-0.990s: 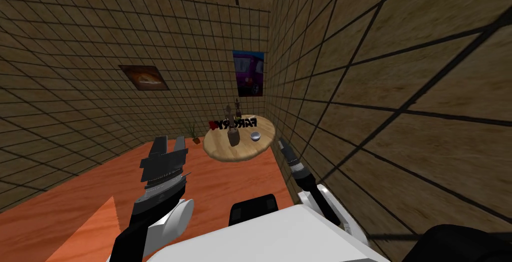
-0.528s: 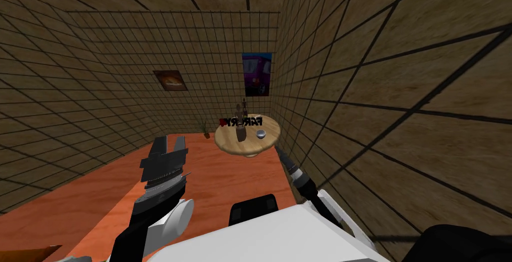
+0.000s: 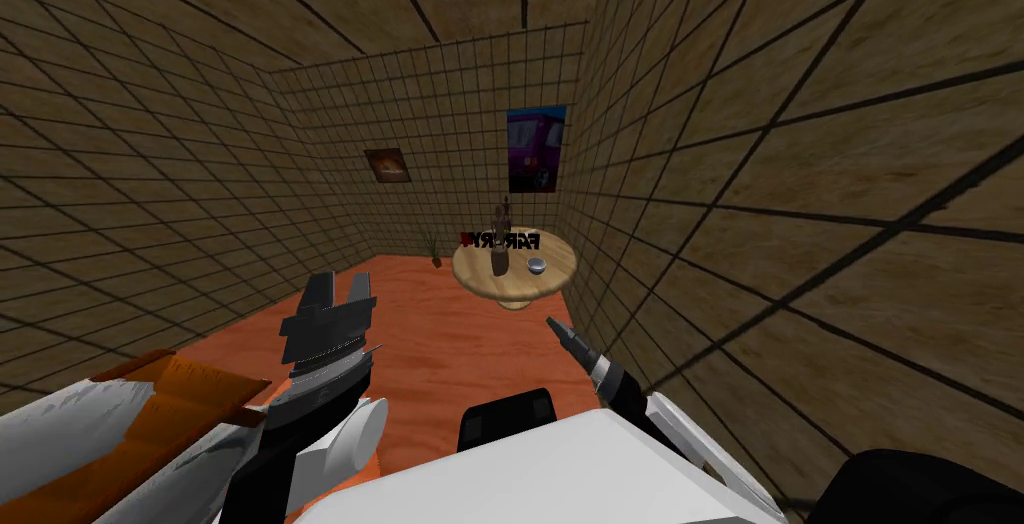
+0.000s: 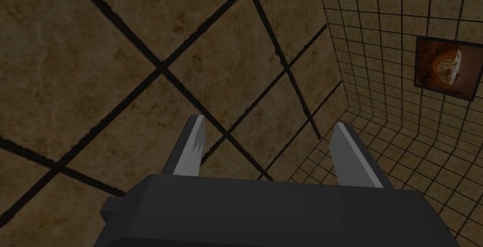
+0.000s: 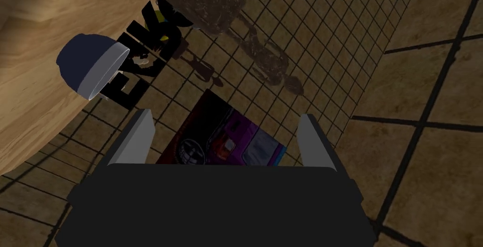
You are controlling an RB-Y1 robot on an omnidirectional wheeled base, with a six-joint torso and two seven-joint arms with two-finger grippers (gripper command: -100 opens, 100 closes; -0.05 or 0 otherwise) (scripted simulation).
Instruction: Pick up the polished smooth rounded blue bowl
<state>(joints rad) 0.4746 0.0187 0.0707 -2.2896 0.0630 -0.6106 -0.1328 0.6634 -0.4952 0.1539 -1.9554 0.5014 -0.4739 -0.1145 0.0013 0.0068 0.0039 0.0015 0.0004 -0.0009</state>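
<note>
A: Whereabouts of dark blue bowl (image 3: 537, 265)?
B: On round wooden surface (image 3: 515, 294) at far end of room, near the corner. Upright, pale inside. Just beside brown statuette (image 3: 497, 260), on its R side, and in front of black letter sign (image 3: 507, 241).
A: Nearer arm?
B: R, clearly. R gripper (image 3: 552, 326) low and fwd, aimed roughly at the surface but well short of it. From R wrist cam: bowl (image 5: 92, 67) off to one side of gripper's line, out beyond one finger, not between the two.
A: Gripper states?
B: R: spread wide, nothing held. L gripper (image 3: 338, 298): raised on L side, likewise spread and empty, pointed at tiled wall, well apart from the surface.
A: Any long axis to mind?
B: None. Round all over, so no preferred angle; rim or sides prob. equally fine.
A: Key thing for next move, then?
B: Prob. closing the gap. Looks out of reach from here, so base fwd first. Then R gripper swung across to centre bowl between fingers. Mind the statuette close on bowl's L: risk of a knock.
</note>
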